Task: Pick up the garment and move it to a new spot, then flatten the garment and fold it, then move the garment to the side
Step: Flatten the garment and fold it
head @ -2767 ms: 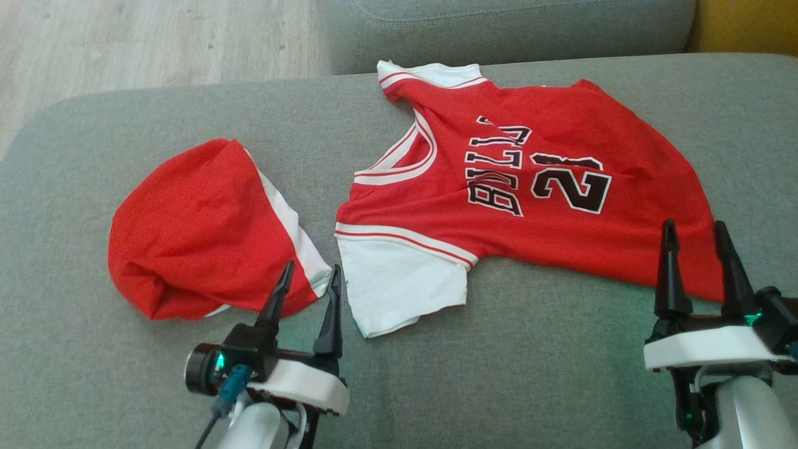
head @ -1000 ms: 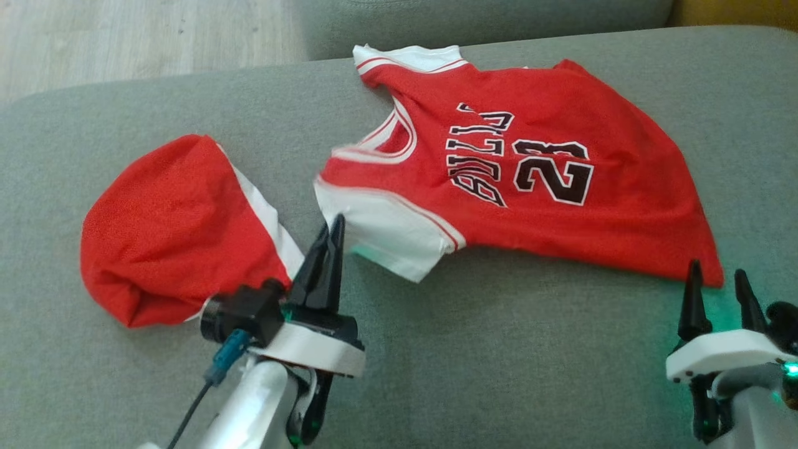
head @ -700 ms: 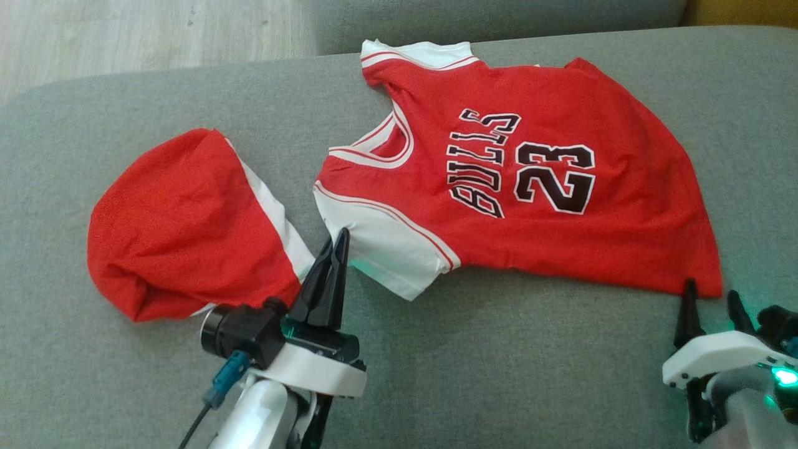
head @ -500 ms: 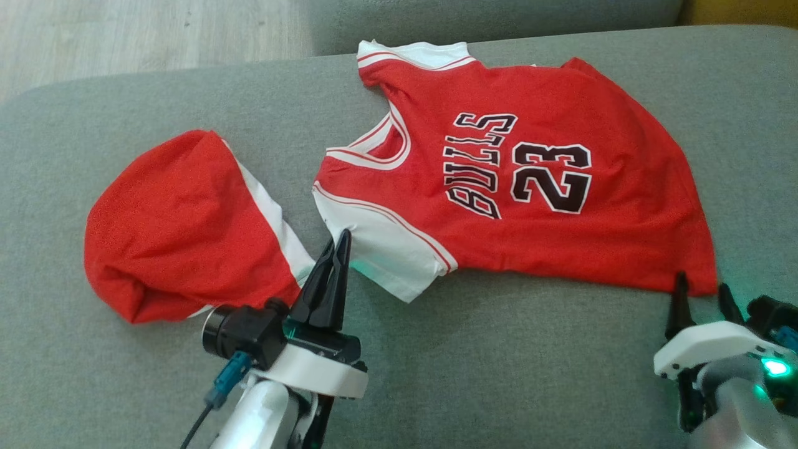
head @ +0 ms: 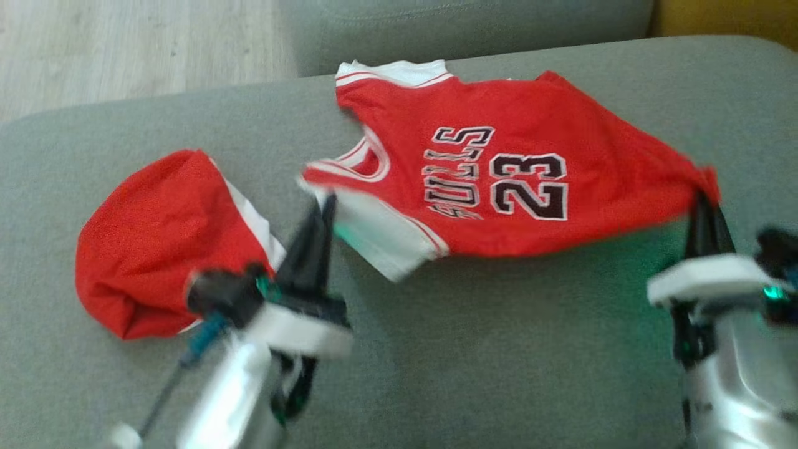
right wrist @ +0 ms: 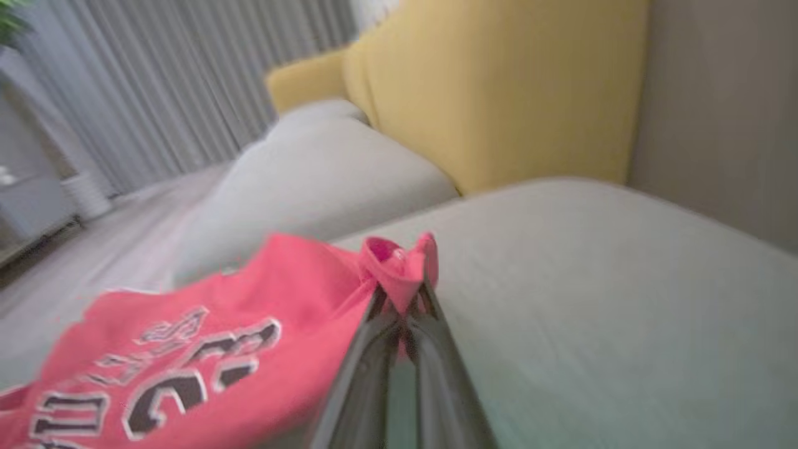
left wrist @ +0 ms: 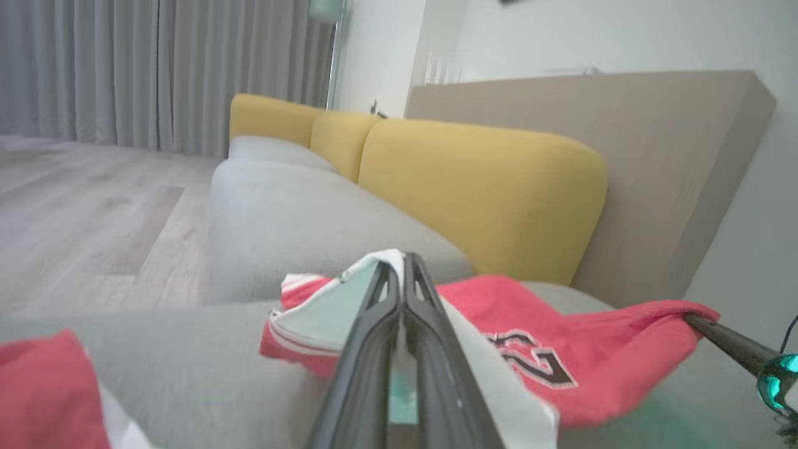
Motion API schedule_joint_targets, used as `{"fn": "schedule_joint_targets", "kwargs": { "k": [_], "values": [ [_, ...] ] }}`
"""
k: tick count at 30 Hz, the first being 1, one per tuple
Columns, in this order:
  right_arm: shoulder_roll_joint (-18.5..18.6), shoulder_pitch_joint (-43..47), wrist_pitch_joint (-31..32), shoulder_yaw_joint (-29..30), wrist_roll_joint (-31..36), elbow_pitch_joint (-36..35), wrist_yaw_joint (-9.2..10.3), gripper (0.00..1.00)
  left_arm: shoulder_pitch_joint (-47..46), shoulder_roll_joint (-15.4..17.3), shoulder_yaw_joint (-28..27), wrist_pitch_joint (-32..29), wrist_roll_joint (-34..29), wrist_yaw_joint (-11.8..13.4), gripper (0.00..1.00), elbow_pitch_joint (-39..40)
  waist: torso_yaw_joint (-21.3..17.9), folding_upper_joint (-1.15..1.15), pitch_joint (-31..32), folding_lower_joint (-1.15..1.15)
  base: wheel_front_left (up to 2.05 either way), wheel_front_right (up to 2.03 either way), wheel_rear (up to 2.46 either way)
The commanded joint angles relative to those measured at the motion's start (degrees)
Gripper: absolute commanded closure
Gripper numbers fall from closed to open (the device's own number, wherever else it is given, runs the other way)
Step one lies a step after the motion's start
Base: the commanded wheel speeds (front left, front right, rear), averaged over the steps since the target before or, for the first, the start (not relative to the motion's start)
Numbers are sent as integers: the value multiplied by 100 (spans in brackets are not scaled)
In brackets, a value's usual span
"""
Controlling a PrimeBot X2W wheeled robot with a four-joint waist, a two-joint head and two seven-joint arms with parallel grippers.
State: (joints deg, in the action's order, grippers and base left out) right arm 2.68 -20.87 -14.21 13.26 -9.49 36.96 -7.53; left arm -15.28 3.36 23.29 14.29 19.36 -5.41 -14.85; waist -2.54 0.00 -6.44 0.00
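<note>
The garment (head: 499, 174) is a red jersey with white sleeves and the black number 23, spread across the grey sofa seat (head: 499, 349). My left gripper (head: 325, 202) is shut on its near white sleeve (left wrist: 312, 318), and the left wrist view has cloth pinched between the closed fingers. My right gripper (head: 706, 194) is shut on the jersey's red hem corner (right wrist: 399, 262), bunched at the fingertips. Between both grips the near edge of the jersey hangs lifted off the seat, while its far part still rests on the cushion.
A second red and white cloth (head: 168, 237) lies bunched on the seat at the left. Beyond are a grey cushion (left wrist: 299, 218), yellow backrests (left wrist: 486, 187) and wooden floor (head: 124, 50). Bare grey seat extends in front of the jersey.
My right gripper reached the hem corner and shut on it. My left gripper has risen, lifting the jersey's near edge off the seat. The head camera has shifted a little.
</note>
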Motion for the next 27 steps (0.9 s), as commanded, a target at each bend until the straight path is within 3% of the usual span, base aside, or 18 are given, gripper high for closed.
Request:
{"fn": "schedule_joint_targets", "kwargs": {
  "k": [1,6,12,18,27],
  "values": [
    [20,-341,-77,-371,103,-506,4,100,-614,99,-324,68,119,-43,100,222,-70,0,74,0,0,0,0],
    [20,-871,170,-603,40,-1627,4,100,-1678,235,-559,-195,518,-134,100,381,-183,0,275,0,0,0,0],
    [124,-1409,698,-619,65,-2402,4,100,-2603,225,-853,-373,871,-134,100,489,-194,0,484,0,0,0,0],
    [367,-1462,1200,-836,303,-3370,4,100,-2907,434,-1007,-679,546,394,100,984,-263,0,658,0,0,0,0],
    [327,-717,2100,-693,566,-5158,4,100,-2506,930,-742,-1995,372,567,100,2877,-179,0,497,0,0,0,0]
  ]
}}
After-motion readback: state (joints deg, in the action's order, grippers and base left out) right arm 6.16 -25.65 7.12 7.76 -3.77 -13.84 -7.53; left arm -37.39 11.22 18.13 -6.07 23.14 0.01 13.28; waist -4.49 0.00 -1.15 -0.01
